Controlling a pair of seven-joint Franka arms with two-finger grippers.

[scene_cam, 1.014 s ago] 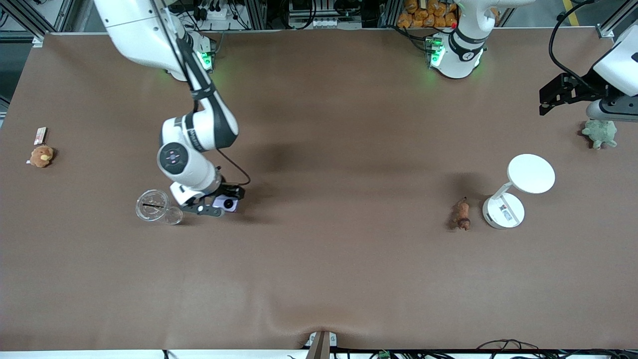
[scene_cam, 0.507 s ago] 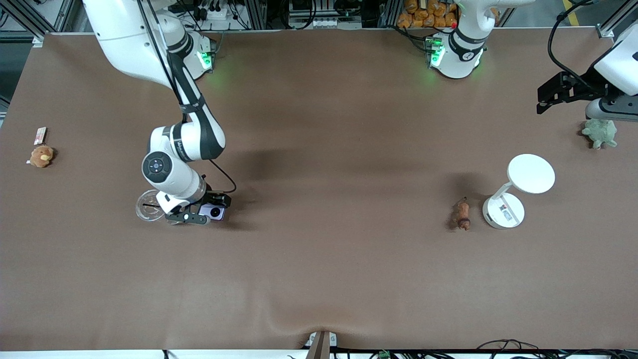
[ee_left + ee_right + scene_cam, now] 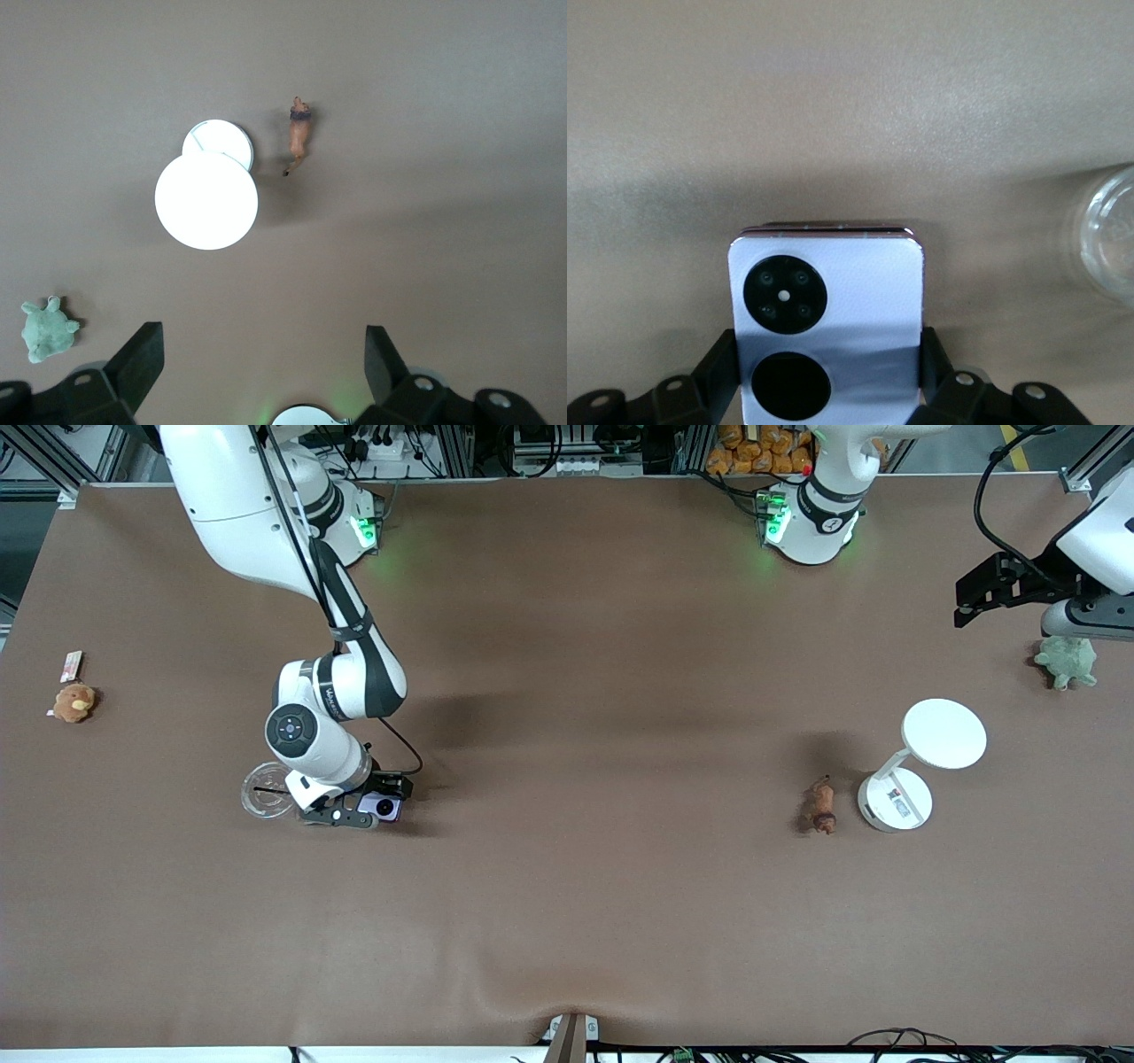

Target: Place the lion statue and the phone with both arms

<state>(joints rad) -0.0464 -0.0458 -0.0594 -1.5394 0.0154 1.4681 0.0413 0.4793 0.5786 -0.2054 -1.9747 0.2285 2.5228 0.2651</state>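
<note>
The lilac phone (image 3: pixel 384 807) with two black camera circles sits between my right gripper's fingers, right beside a clear cup (image 3: pixel 267 789). My right gripper (image 3: pixel 355 809) is shut on the phone (image 3: pixel 827 310), low at the table surface. The reddish-brown lion statue (image 3: pixel 822 806) lies on the table next to a white stand's base (image 3: pixel 895 801), toward the left arm's end. My left gripper (image 3: pixel 967 602) is open and empty, raised over the table near the green plush turtle (image 3: pixel 1067 661). Its wrist view shows the lion statue (image 3: pixel 300 137) well away from its fingertips (image 3: pixel 146 350).
The white stand has a round disc top (image 3: pixel 943 732), also visible in the left wrist view (image 3: pixel 206 201). A tan plush toy (image 3: pixel 73 702) and a small packet (image 3: pixel 71 665) lie at the right arm's end. The clear cup's rim (image 3: pixel 1109 237) shows beside the phone.
My right gripper has carried the phone toward the clear cup and lower to the table, then eased slightly back. The left arm has hardly moved.
</note>
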